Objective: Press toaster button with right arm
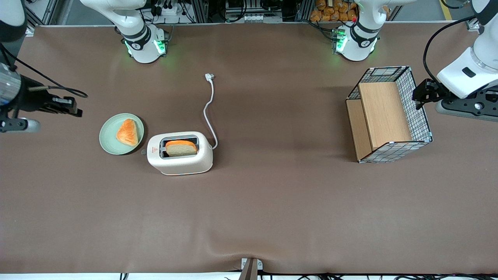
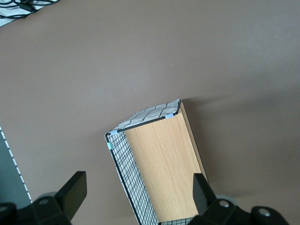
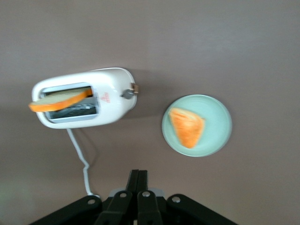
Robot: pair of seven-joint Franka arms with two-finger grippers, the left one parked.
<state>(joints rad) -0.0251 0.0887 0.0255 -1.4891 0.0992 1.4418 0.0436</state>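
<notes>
The cream-white toaster (image 1: 179,157) stands on the brown table with a bread slice (image 1: 181,147) upright in its slot. Its tiny grey button (image 1: 144,152) sticks out of the narrow end face that looks toward the working arm's end of the table. My right arm's gripper (image 1: 74,109) hangs above the table, farther toward that end than the toaster and well apart from it. It is shut and empty. The right wrist view shows the shut gripper (image 3: 138,174), the toaster (image 3: 84,97), the button (image 3: 127,93) and the bread slice (image 3: 58,101).
A pale green plate (image 1: 107,136) with an orange bread piece (image 1: 127,132) lies beside the toaster's button end; it also shows in the right wrist view (image 3: 220,136). The white cord (image 1: 210,109) trails away from the front camera. A wire-and-wood basket (image 1: 389,116) stands toward the parked arm's end.
</notes>
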